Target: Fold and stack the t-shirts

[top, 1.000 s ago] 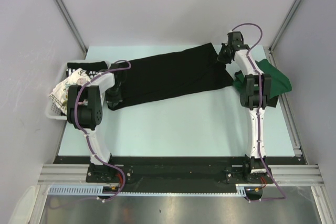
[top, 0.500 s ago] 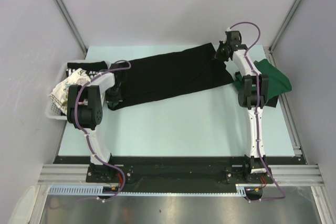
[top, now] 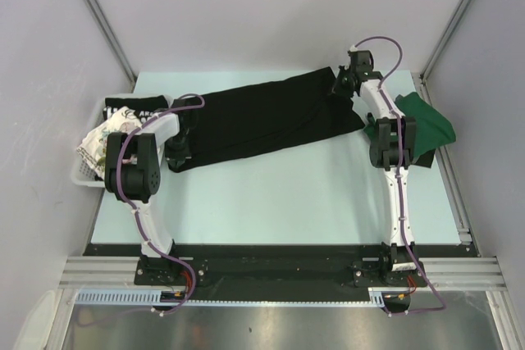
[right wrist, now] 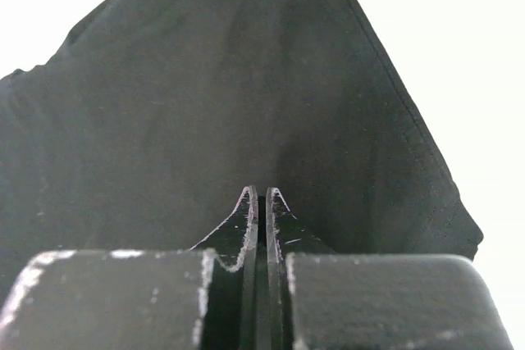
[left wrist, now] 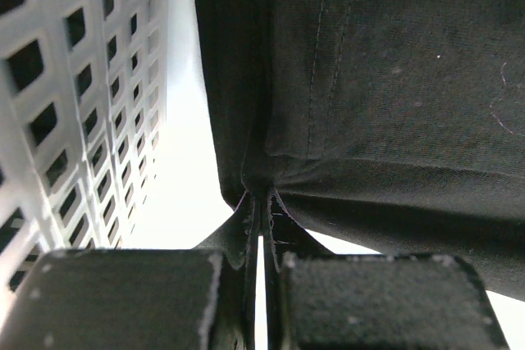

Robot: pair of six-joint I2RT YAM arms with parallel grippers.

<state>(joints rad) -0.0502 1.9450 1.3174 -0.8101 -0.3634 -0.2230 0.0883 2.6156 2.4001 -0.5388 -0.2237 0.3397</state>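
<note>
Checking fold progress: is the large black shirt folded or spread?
Spread out: the black shirt stretches long between left claw and right claw, only the left pinching one end. Lengthwise fold: cannot tell.

Table [top: 271,202]: black tee [top: 262,120] mid, green tee [top: 431,125] (crumpled) R, basket [top: 80,175] L.

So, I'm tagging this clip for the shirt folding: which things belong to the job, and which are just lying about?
Job: plain black t-shirt, dark green t-shirt, black t-shirt with white lettering, white floral-print t-shirt.
Lying about: white slatted plastic basket.
</note>
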